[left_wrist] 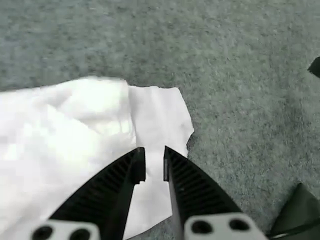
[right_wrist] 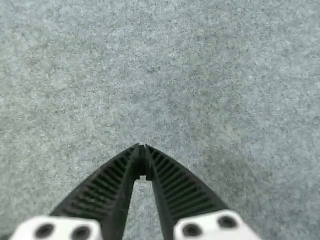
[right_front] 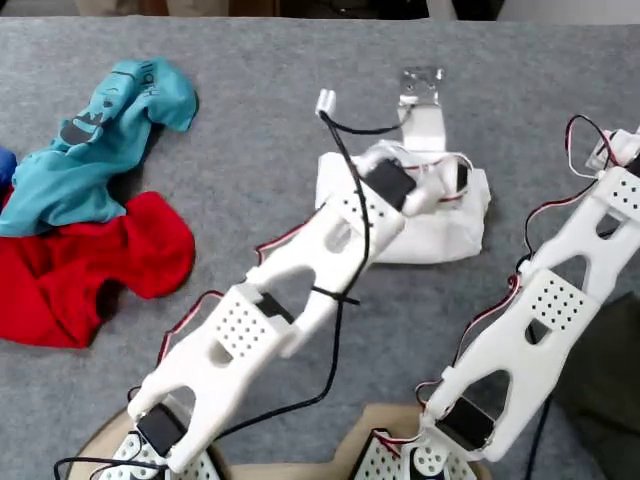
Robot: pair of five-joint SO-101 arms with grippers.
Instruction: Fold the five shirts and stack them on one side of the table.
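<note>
A folded white shirt lies in the middle of the grey table. My left gripper hangs over its far edge; in the left wrist view the left gripper is open by a narrow gap above the white shirt, with nothing between its fingers. A crumpled teal shirt and a red shirt lie at the far left, overlapping. My right gripper is shut and empty over bare grey table. The right arm stretches toward the right edge.
A scrap of blue cloth shows at the left edge beside the teal shirt. Dark green cloth lies at the near right beside the right arm, also dark green cloth in the left wrist view. Black cables run along the left arm.
</note>
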